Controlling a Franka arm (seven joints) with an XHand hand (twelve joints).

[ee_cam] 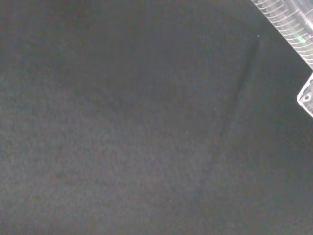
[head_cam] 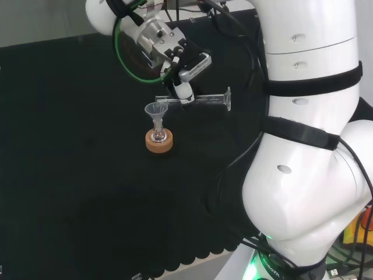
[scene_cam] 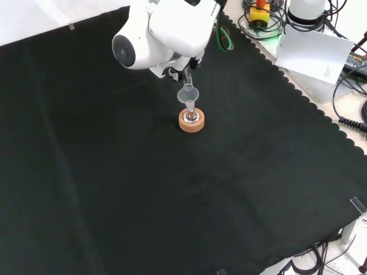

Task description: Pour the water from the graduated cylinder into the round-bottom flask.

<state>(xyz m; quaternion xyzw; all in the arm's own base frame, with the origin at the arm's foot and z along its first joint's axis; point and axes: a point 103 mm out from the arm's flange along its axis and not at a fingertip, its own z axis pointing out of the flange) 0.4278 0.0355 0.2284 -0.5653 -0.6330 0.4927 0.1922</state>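
In the head view the hand (head_cam: 184, 86) is shut on the clear graduated cylinder (head_cam: 204, 99), which lies nearly level. Its foot (head_cam: 228, 99) points right and its mouth sits over a clear funnel (head_cam: 155, 109). The funnel stands in the neck of the small round-bottom flask (head_cam: 157, 136), which rests on a cork ring (head_cam: 158, 143). The front view shows the funnel (scene_cam: 188, 94), the flask (scene_cam: 191, 116) and the cork ring (scene_cam: 191, 123) just below the arm's white link (scene_cam: 155, 31), with the thin cylinder (scene_cam: 186, 77) above the funnel. Part of the cylinder's marked wall (ee_cam: 288, 27) shows in the wrist view.
Black cloth (scene_cam: 143, 189) covers the bench around the flask. Its scalloped edge (scene_cam: 298, 94) runs down the right of the front view, with a white sheet of paper (scene_cam: 315, 54) and cables (scene_cam: 350, 114) beyond it. The arm's large white links (head_cam: 309, 134) stand at the right of the head view.
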